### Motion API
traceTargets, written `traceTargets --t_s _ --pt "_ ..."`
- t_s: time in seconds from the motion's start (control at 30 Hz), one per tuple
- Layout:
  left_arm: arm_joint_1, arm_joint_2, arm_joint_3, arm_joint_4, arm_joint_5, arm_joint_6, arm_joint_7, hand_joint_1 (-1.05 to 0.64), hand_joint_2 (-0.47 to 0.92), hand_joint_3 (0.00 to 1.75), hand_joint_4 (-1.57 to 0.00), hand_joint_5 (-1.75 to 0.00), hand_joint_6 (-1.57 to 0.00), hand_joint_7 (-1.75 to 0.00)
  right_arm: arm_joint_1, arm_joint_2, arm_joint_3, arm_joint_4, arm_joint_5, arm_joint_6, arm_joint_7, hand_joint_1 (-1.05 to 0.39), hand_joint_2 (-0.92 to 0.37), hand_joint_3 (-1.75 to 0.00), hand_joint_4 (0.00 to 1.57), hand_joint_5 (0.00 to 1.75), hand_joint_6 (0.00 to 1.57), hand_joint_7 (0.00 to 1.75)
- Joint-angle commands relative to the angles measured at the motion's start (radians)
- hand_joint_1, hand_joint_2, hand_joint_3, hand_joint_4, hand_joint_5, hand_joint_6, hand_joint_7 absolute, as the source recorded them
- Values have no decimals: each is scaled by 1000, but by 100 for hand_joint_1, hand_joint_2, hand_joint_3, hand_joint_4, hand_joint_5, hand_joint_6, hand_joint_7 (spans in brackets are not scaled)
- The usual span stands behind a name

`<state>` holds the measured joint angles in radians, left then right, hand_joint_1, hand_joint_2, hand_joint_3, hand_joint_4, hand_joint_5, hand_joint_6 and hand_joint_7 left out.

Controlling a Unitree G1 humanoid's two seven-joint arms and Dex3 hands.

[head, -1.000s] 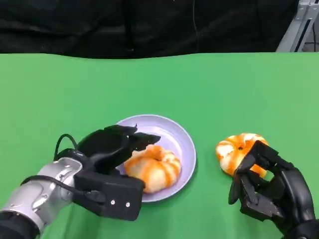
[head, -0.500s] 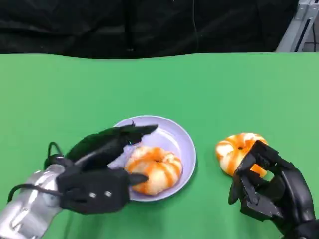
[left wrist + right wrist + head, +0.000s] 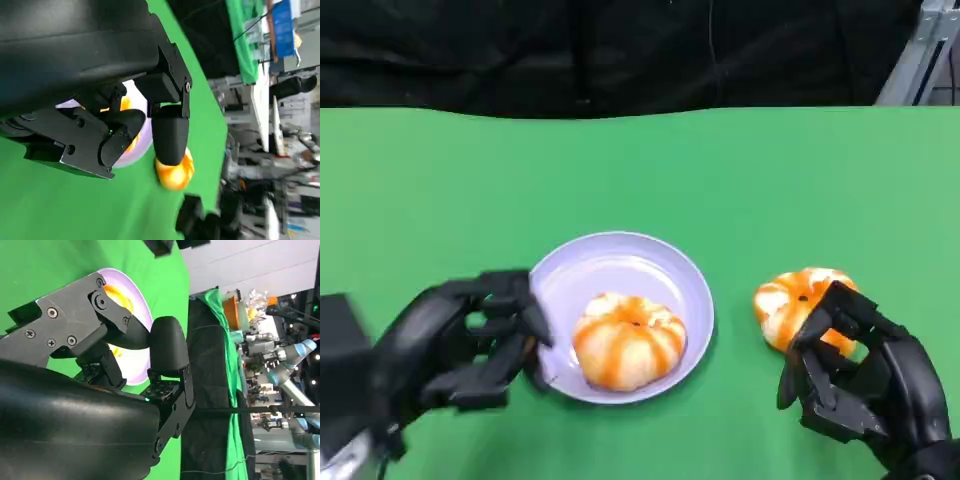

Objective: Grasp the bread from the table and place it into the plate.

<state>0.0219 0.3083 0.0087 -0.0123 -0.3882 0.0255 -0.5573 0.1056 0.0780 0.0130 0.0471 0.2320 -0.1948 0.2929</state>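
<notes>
Left robot hand (image 3: 460, 345): raised over the green surface (image 3: 640, 170), just beside the plate's near-left rim. Fingers curled in, nothing in them. Whether fingertips touch the rim, can't tell from head view. Left wrist view (image 3: 115, 125) shows the same: fingers bent, no object between them, plate + bread visible behind.

Right robot hand (image 3: 855, 385): near-right of the surface, fingers (image 3: 815, 345) partly curled, gap betw. thumb side and the rest, narrow-ish opening. Upper fingertips overlap the near edge of the 2nd bread in head view; no contact, hand is raised, no closed grip visible. Right wrist view (image 3: 150, 347): fingers bent w/ gap, plate seen past them.

Bread:
- bread no. 1 (image 3: 628, 340): orange/white striped bun, sits inside the plate, toward the near side, free of both hands.
- bread no. 2 (image 3: 800, 300): same look, on the surface to the right of the plate, apart from it, partly hidden behind the right robot hand's fingertips.

Plate (image 3: 670, 272): pale lilac, round, flat on the surface, centre-near, betw. the two hands.

Bkgd: black cloth behind the surface's far edge.
</notes>
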Motion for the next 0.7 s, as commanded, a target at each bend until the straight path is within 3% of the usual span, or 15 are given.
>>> traceTargets --t_s 0.03,0.2,0.3,0.7 --pt "63 34 58 -3 -60 27 -84 4 65 120 -91 -175 -75 -175 -2 -16 -13 -8 19 6 6 -10 -58 -117 84 175 61 175" --pt "121 27 99 9 -104 62 -127 5 67 120 -94 -175 -77 -175 0 -21 -17 -10 17 12 7 -10 -57 -117 84 175 61 175" --pt "148 12 112 0 -123 92 -120 6 66 128 -92 -175 -77 -175 0 -23 -19 -8 15 10 7 -10 -57 -116 83 175 61 174" --pt "131 -1 117 42 -92 78 -124 7 65 130 -91 -175 -74 -175 2 -17 -13 -11 2 7 -2 -12 -58 -116 84 175 61 174"
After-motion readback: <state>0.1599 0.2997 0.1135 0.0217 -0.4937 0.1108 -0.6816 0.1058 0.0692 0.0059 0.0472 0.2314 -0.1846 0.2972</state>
